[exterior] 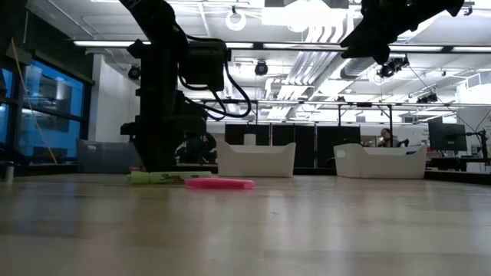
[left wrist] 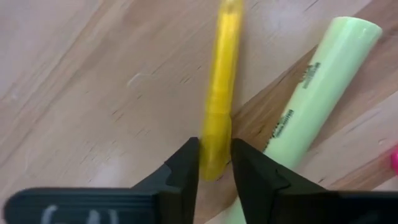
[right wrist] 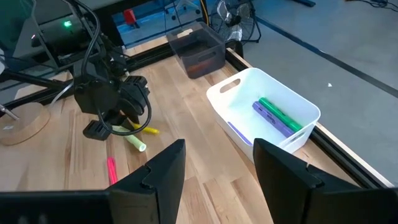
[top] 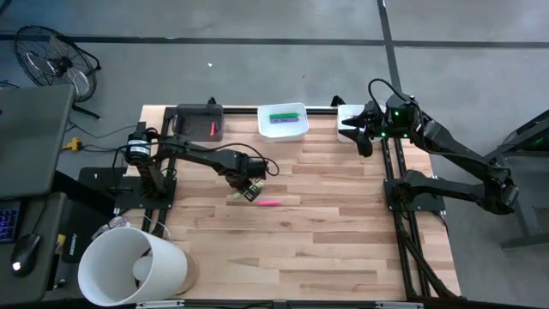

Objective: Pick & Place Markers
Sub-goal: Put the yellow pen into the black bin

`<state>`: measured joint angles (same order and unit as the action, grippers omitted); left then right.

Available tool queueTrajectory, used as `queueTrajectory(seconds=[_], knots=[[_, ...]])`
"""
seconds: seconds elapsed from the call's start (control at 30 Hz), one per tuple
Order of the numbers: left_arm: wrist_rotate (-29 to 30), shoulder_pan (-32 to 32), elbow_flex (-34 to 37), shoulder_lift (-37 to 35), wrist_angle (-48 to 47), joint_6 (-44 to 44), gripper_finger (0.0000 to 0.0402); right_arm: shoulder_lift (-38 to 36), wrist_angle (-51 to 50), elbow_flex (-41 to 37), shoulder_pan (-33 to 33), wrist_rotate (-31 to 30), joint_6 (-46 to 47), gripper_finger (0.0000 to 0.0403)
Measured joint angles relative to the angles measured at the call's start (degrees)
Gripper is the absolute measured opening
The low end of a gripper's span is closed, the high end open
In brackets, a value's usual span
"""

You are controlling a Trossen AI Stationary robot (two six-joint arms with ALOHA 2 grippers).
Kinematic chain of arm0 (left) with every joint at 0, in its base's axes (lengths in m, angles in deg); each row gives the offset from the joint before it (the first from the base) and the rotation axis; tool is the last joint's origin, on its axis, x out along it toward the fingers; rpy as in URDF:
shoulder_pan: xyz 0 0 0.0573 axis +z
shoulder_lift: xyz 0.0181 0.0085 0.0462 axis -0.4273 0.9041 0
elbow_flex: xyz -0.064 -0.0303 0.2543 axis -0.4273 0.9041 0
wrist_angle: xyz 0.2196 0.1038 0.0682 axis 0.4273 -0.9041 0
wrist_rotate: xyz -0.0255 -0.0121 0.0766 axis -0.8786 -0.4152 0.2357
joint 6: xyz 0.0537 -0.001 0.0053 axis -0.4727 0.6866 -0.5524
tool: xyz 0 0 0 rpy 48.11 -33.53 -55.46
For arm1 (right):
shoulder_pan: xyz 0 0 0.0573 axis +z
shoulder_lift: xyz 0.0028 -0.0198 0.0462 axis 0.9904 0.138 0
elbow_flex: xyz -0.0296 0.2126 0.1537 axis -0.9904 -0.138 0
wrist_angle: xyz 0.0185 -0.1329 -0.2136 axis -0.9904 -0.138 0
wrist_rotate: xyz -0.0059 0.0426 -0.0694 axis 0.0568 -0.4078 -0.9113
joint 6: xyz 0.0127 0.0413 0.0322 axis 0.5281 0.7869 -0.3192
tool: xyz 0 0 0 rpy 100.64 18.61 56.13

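Note:
A yellow marker (left wrist: 222,74) lies on the wooden table beside a yellow-green marker (left wrist: 314,87), their near ends close together. My left gripper (top: 246,190) points down over them, shut on the yellow one. A pink marker (top: 269,203) lies just to the right of them on the table. A green marker (right wrist: 278,113) and a purple marker (right wrist: 268,118) lie in a white tray (top: 262,124) at the far edge. My right gripper (right wrist: 217,165) hangs open, raised at the far right, holding nothing. My left gripper pinches the yellow marker near one end (left wrist: 214,155) between its two fingers (left wrist: 186,165). The fingers come from above, pointing down, and lie across the marker. The marker lies flat on the table, its other end reaching away from the fingers.
A dark tray (top: 184,112) with a red marker (top: 213,130) stands at the far left. A second white tray (top: 350,112) sits under my right gripper. A white bucket (top: 129,266) lies at the near left corner. Bare wood stretches across the near half.

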<state>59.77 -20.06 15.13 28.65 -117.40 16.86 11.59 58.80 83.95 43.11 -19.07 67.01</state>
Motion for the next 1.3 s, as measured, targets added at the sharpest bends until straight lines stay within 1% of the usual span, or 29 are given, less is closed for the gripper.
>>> queueTrajectory(seconds=[0.1, 0.2, 0.57, 0.7, 0.83, 0.97, 1.3], knots=[[0.0, 0.0, 0.0, 0.0, 0.0, -0.1, 0.0063, 0.0, -0.1, 0.0, 0.0, 0.0, 0.0, 0.0179], [-0.1, 0.0, 0.0, 0.0, 0.0, 0.0, 0.0047, 0.0, -0.2, 0.0, 0.0, 0.0, 0.0, 0.0179], [-0.8, 0.0, -0.2, 0.0, -0.2, 1.1, 0.0039, 0.0, -0.2, 0.0, 0.0, 0.0, 0.0, 0.0179], [-0.2, 0.0, -2.8, 0.4, -2.8, 1.4, 0.0038, 0.0, -0.2, 0.0, 0.0, 0.0, 0.0, 0.0179], [2.4, 0.2, -5.9, 0.4, -4.7, 1.5, 0.0038, 0.0, -0.2, 0.0, 0.0, 0.0, 0.0, 0.0179], [2.8, 1.1, -8.8, 0.4, -9.5, 1.7, 0.0038, 0.0, -0.2, 0.0, 0.0, 0.0, 0.0, 0.0179], [6.9, 4.3, -15.6, 0.2, -17.9, 1.5, 0.0037, 0.0, -0.2, 0.0, 0.0, 0.0, 0.0, 0.0179]])
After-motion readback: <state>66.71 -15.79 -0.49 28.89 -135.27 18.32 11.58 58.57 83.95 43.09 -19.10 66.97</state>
